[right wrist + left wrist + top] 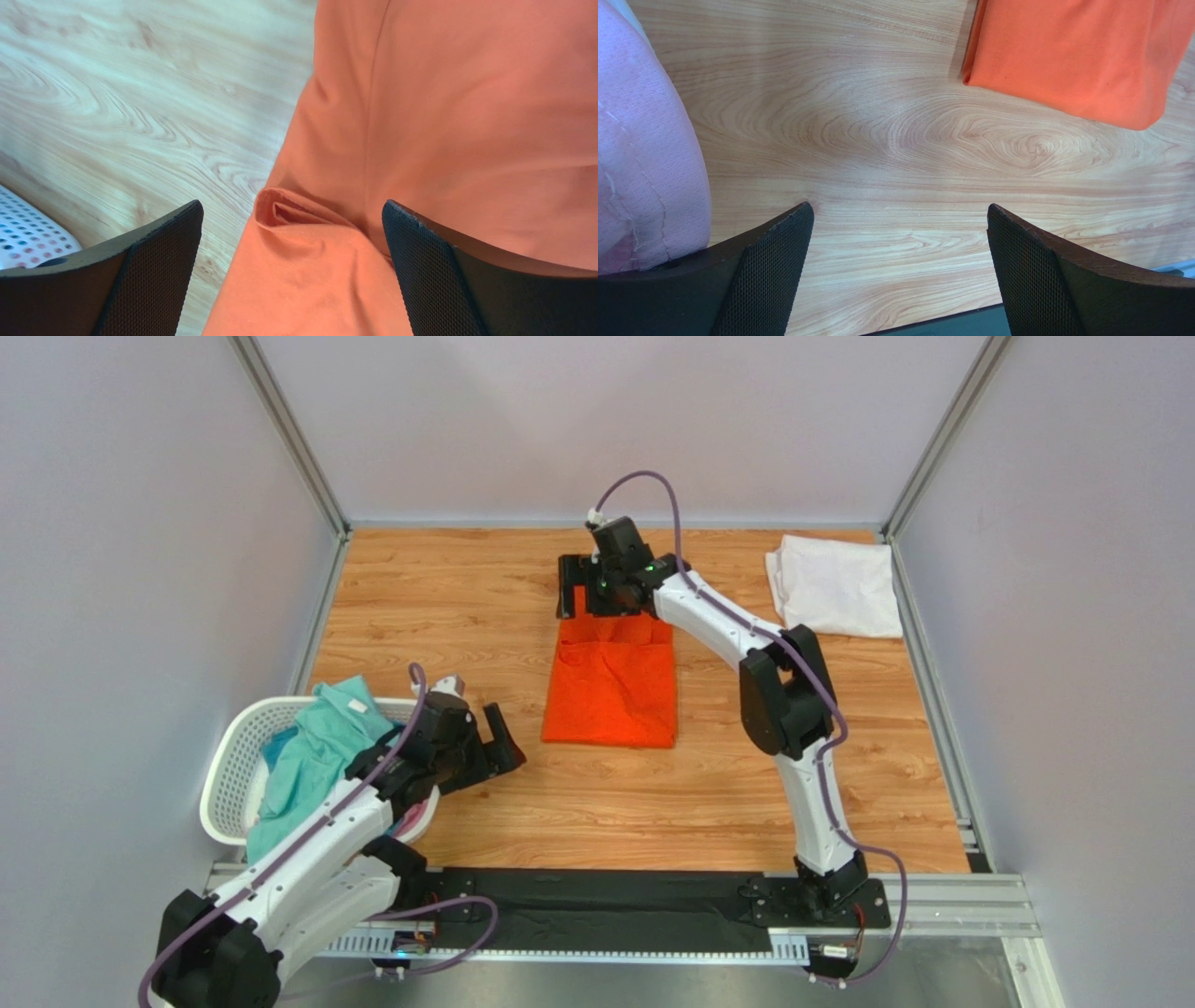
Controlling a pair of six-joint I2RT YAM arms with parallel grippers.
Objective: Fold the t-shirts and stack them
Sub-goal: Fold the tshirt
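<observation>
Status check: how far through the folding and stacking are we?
Done: the white t-shirt lies folded at the far right corner. In hand: the orange t-shirt lies mid-table, folded to a narrow rectangle, with the open right claw over its far end. To do: the teal t-shirt and pink t-shirt sit unfolded in the laundry basket; the left claw is open and empty. Nothing is stacked yet.

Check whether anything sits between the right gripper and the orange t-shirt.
Nothing visible does. The right gripper hangs open directly over the orange t-shirt at its far edge, with only a small fold of that cloth showing between its fingers.
</observation>
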